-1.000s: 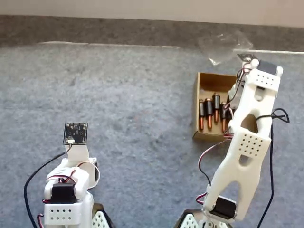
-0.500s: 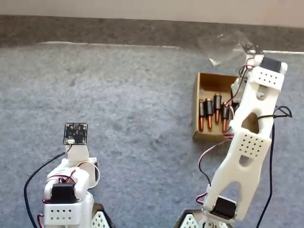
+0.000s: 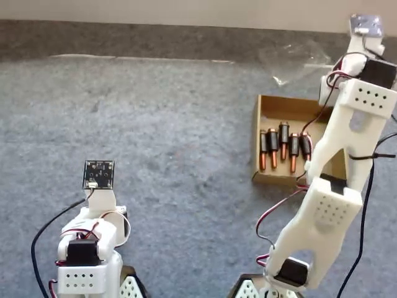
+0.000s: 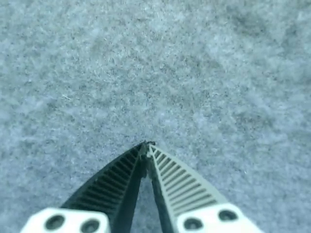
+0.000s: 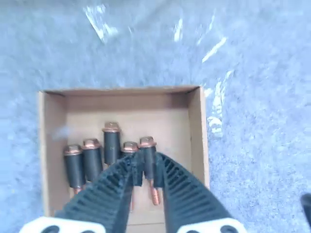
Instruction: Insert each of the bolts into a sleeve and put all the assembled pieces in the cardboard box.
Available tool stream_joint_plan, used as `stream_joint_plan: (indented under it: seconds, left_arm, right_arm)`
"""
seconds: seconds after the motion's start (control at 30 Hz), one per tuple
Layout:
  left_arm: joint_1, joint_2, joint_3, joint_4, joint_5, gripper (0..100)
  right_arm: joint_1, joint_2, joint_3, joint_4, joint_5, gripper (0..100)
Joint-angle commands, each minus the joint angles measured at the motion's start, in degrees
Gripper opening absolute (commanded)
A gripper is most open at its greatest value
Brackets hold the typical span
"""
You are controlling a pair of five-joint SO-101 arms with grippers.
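Up goes our right end effector [image 5: 149, 162], narrowly parted and empty; five black-sleeved copper bolts [image 3: 283, 138] lie in the brown cardboard box [image 3: 255, 136]; we judge the task essentially done.

Five black-sleeved copper bolts [image 3: 283, 141] lie side by side, parallel, inside the open cardboard box [image 3: 255, 138].

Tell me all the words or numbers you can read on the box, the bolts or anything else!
There are none to read. The cardboard box is plain brown, the five bolts in their sleeves carry no marks that show, and the clear plastic bag shows no print. The small black board on an arm has only specks too small to read.
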State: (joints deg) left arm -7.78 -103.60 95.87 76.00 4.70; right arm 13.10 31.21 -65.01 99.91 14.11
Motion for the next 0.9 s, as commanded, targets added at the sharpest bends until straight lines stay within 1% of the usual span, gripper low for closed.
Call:
stream_joint_plan:
  seconds: [0.0,0.17,0.33,0.5,0.7,0.87]
  left_arm:
    - [-0.4,-0.4,1.3,0.2,0.6,1]
    - [-0.4,-0.4,1.3,0.2,0.6,1]
    - [-0.4,-0.4,1.3,0.2,0.6,1]
    - [-0.4,-0.4,1.3,0.2,0.6,1]
    - [-0.4,-0.4,1.3,0.2,0.6,1]
    - [-0.4,-0.4,1.3,0.2,0.6,1]
  right_arm:
    - [-3.2,-8.6,-1.5,1.1,-1.9,0.5]
    - [-8.2,-18.9,9.1,1.1,-1.9,0.5]
    - [-13.9,-32.8,23.3,1.0,-1.9,0.5]
    - [-18.3,-45.9,32.7,0.9,-1.9,0.5]
    - [-22.0,-57.3,43.9,0.9,-1.9,0.5]
    - [-22.4,-64.1,52.0,0.8,-1.7,0.5]
